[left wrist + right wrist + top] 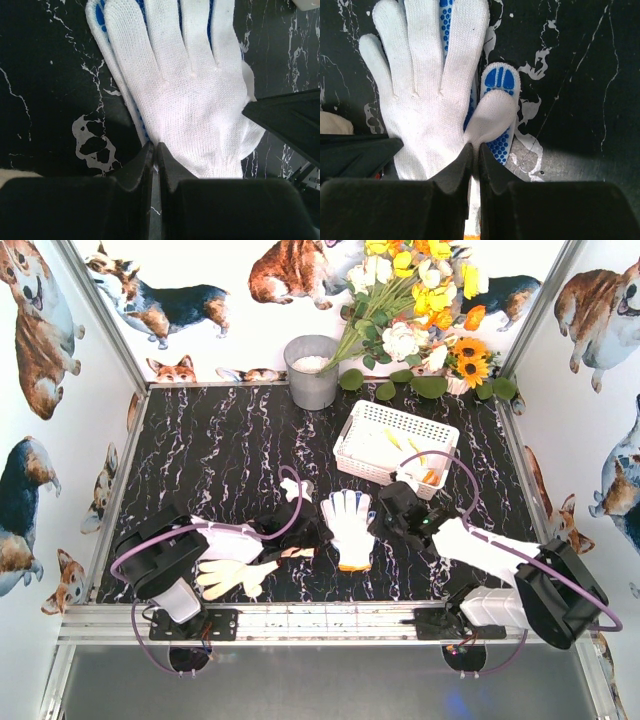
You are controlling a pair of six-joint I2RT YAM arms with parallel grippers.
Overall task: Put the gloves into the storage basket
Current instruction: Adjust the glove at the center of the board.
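Soft, light and floppy, the white gloves (348,528) lie stacked mid-bench (220,460), just near of the storage basket (362,466). They are best pinched at the cuff. At their left edge, the left hand (155,148) is pressed together and empty. The right hand (475,149), also pressed together, apparently nips the thumb's base.

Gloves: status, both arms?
Left gripper shut, at edge of white glove. Right gripper shut on its thumb. Glove on table, outside basket. Nothing seen blocking.
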